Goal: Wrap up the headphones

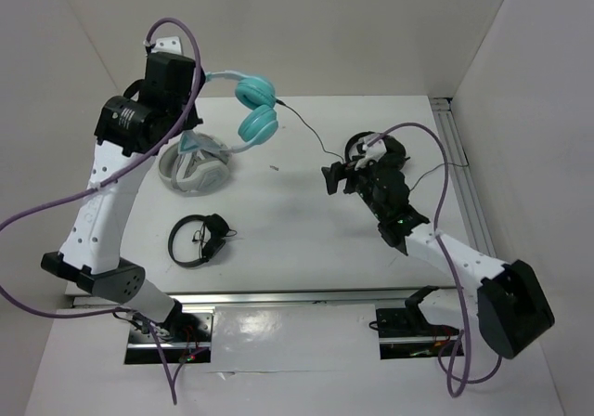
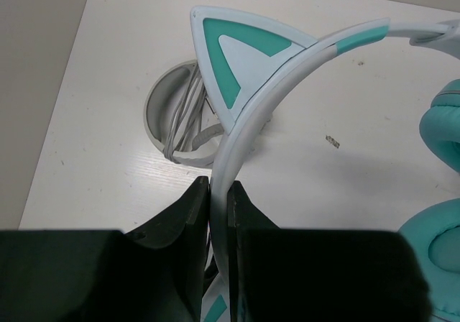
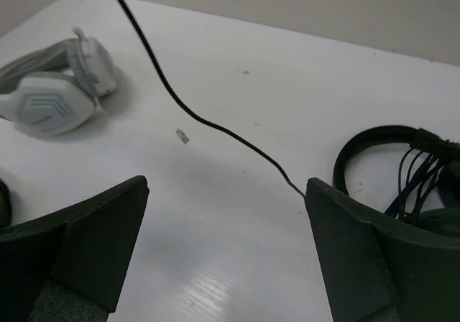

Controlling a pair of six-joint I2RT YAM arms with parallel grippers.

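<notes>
Left claw point(image 2: 218, 192) pinches the white headband of the teal cat-ear headphones point(image 1: 257, 110), held near the desk's point(image 1: 297, 230) far edge. Right claw point(image 3: 224, 192) spread wide; thin black cable point(image 3: 180, 106) runs ahead of it.

The teal over-ear headphones with a white headband point(image 2: 244, 139) look like smooth hard plastic with a soft satin sheen. Their teal ear cushions point(image 2: 438, 264) seem padded, with a smooth leather-like skin. The thin black cable point(image 3: 208, 124) looks smooth and rubbery. The left claw point(image 2: 218, 185) and right claw point(image 3: 226, 185) have matt black plastic fingers. The white worktop point(image 3: 215, 264) is faintly streaked and mildly glossy. The grey-white plastic headset point(image 3: 43, 106) looks smooth and matt.
</notes>
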